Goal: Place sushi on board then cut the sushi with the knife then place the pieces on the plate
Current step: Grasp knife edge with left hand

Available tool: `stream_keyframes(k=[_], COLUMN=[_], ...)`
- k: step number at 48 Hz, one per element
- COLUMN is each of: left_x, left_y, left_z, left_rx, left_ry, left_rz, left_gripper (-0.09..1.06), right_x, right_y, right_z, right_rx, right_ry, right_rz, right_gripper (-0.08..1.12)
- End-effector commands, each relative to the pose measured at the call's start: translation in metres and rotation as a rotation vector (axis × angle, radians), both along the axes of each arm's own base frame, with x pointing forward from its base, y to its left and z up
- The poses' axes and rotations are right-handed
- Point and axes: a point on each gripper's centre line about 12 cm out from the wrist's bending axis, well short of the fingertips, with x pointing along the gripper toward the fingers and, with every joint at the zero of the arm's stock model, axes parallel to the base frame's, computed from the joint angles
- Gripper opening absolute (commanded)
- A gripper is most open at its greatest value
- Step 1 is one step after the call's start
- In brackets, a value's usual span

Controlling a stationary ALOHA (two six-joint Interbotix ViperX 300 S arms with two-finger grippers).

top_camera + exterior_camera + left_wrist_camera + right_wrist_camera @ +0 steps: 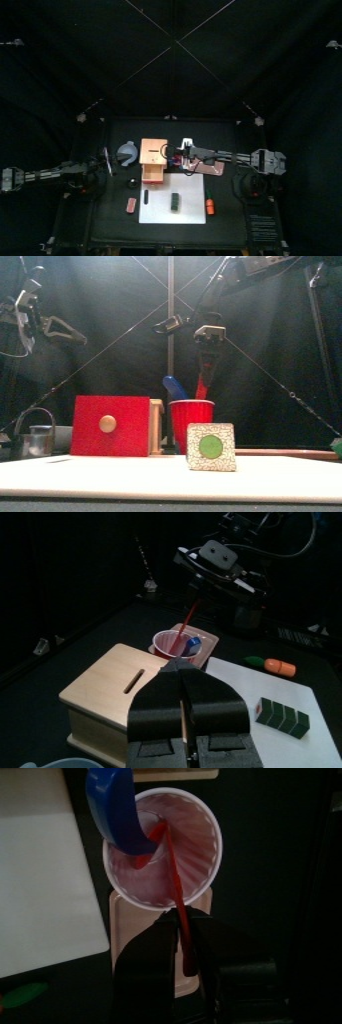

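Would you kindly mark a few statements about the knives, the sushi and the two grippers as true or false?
1. The right gripper grips the red knife. True.
2. The blue knife lies flat on the white board. False: it stands in the red cup.
3. The sushi roll is on the white board. True.
4. The left gripper has its jaws wide open. False: they are shut, with nothing between them.
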Motion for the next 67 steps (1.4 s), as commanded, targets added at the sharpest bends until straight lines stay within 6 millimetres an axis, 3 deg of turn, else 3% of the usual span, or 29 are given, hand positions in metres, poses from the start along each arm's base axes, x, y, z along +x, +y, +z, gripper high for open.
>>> stream_keyframes(k=[1, 16, 28, 37, 50, 60, 67], left_x=[0.001, 0.001, -0.001, -0.001, 0.009, 0.030, 0.046], left_y=[0.001, 0.002, 0.008, 0.009, 0.005, -0.009, -0.023], left_z=[0.005, 0.005, 0.005, 0.008, 0.013, 0.015, 0.012], left_rx=[0.006, 0.008, 0.010, 0.015, 0.021, 0.069, 0.127], left_ry=[-0.014, -0.013, -0.013, -0.019, -0.022, 0.001, 0.024], left_rz=[0.005, 0.010, 0.040, 0.045, 0.011, -0.090, -0.182], left_gripper=[0.02, 0.02, 0.02, 0.02, 0.08, 0.23, 0.39], right_x=[0.000, -0.008, -0.038, -0.062, -0.075, -0.081, -0.082], right_y=[0.003, 0.011, 0.008, 0.015, 0.048, 0.068, 0.080], right_z=[0.023, 0.064, 0.110, 0.132, 0.130, 0.103, 0.087], right_rx=[-0.011, -0.037, -0.137, -0.199, -0.099, 0.050, 0.136], right_ry=[-0.049, -0.154, -0.271, -0.362, -0.605, -0.854, -1.012], right_rz=[-0.002, -0.004, -0.066, -0.102, -0.058, 0.009, 0.059], right_gripper=[0.47, 0.47, 0.47, 0.47, 0.47, 0.47, 0.47])
